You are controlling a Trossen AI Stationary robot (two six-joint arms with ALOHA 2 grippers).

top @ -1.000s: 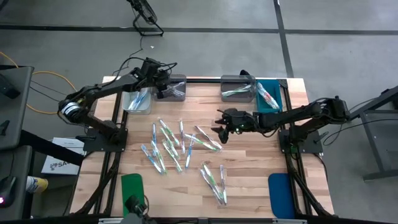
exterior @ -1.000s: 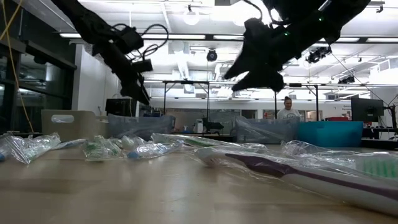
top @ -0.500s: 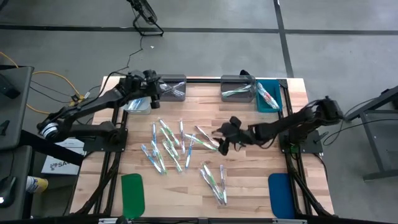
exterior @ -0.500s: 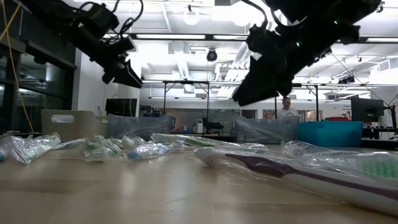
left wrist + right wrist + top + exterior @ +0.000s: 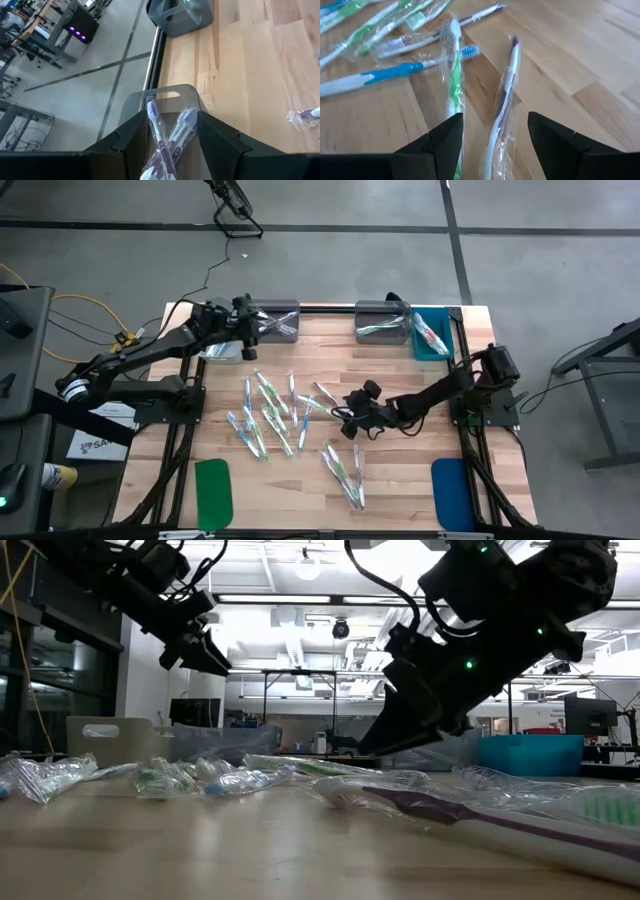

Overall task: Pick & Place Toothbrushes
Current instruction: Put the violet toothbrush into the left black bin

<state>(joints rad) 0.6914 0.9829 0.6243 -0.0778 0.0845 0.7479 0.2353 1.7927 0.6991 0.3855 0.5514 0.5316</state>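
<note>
Reaching low over the wooden counter (image 5: 400, 460), my right jaws (image 5: 350, 423) hang just above the loose spread of wrapped toothbrushes (image 5: 270, 415), at the edge of that spread on the side toward the teal bin (image 5: 432, 338). They are about half open with nothing between them. In my right wrist view the two dark fingers (image 5: 440, 140) frame a purple-accented toothbrush (image 5: 505, 95) in clear wrap, with a green toothbrush (image 5: 453, 75) lying just beside it and a blue toothbrush (image 5: 390, 75) crossing near the green one's head.

My left jaws (image 5: 245, 340) hover at the grey bin (image 5: 275, 318) on the far rim of the counter, well apart from the spread. They are also parted and empty. My left wrist view looks down past the fingers (image 5: 125, 140) into that grey bin (image 5: 170, 92), where two purple toothbrushes (image 5: 167, 135) lie crossed in their wrappers.

A second grey bin (image 5: 382, 322) stands just beside the teal bin, both holding a few toothbrushes. More toothbrushes lie in a smaller cluster (image 5: 345, 470) nearer the front edge. A green pad (image 5: 212, 490) and a blue pad (image 5: 450, 492) sit at the front corners of the counter.
</note>
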